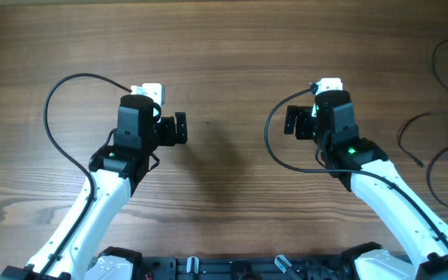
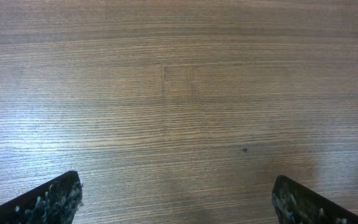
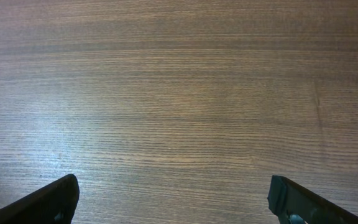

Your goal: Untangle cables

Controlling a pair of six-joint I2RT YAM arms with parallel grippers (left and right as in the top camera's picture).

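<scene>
Cables [image 1: 445, 129] on table [image 1: 224, 47], far right

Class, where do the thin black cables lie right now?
In the overhead view the cables lie as loose strands at the far right edge of the table, to the right of the right gripper; neither wrist view shows them.

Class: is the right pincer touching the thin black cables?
Apart. Overhead, the right pincer sits near the middle, the cables lie at the right edge, bare table between them.

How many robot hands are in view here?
2. The left hand is over the table, left of centre, open and empty; the right hand is right of centre, open and empty. Neither is hidden.
</scene>
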